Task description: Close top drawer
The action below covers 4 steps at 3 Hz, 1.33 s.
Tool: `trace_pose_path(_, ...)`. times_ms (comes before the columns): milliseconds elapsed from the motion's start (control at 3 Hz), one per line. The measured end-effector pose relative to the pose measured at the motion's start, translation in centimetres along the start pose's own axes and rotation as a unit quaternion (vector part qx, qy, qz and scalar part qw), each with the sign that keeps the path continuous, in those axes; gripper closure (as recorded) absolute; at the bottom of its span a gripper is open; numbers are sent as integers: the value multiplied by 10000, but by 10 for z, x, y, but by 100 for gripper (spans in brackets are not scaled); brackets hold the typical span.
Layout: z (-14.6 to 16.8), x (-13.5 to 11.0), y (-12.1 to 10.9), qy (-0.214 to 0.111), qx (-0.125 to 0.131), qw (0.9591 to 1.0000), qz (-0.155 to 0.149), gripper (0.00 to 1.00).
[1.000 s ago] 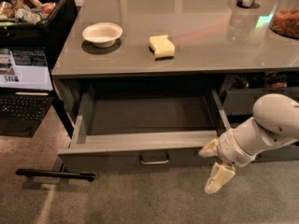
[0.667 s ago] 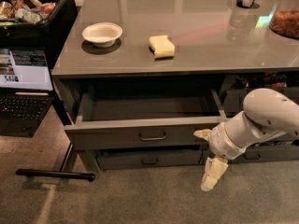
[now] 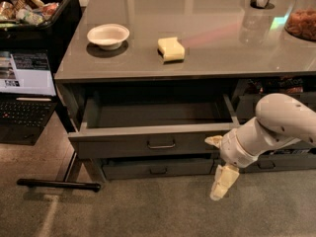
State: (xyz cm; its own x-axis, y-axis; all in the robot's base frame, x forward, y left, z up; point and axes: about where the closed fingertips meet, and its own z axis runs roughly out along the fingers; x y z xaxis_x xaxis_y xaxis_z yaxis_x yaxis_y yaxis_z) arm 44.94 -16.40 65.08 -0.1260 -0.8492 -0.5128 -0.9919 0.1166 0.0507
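Fingers (image 3: 223, 180) of the gripper (image 3: 213, 168) are spread and empty, the upper 1 touching the top drawer (image 3: 123, 144) front at 3 o'clock of its handle (image 3: 161, 145). That drawer juts part-open under the bench (image 3: 222, 58); it is probably rigid and free-sliding, best pushed flat on the front.

Floor: grey-brown short-pile carpet (image 3: 148, 211), dimly lit. Main furniture: wide grey counter with glossy flat top (image 3: 232, 58), drawers stacked beneath. Pink streak of reflected light (image 3: 212, 33) across the top; green-yellow glint (image 3: 279, 21) toward the far right. Left of the counter: black bin (image 3: 49, 31) heaped with packets, above an open black laptop (image 3: 24, 83) with lit screen. Black tubular stand foot (image 3: 59, 184) flat on the carpet near the counter's left corner. Cream two-finger gripper (image 3: 212, 168) low at right, in front of the counter, fingers spread apart.
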Motion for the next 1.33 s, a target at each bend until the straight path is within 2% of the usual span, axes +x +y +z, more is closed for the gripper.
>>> trace_pose_path(333,-1,-2,-29,119,239,9996,129,19)
trace_pose_path(1000,-14,-7,-107,217,657,9970,343,65)
trace_pose_path(1333,-15,-20,-141,240,828,9957,346,62)
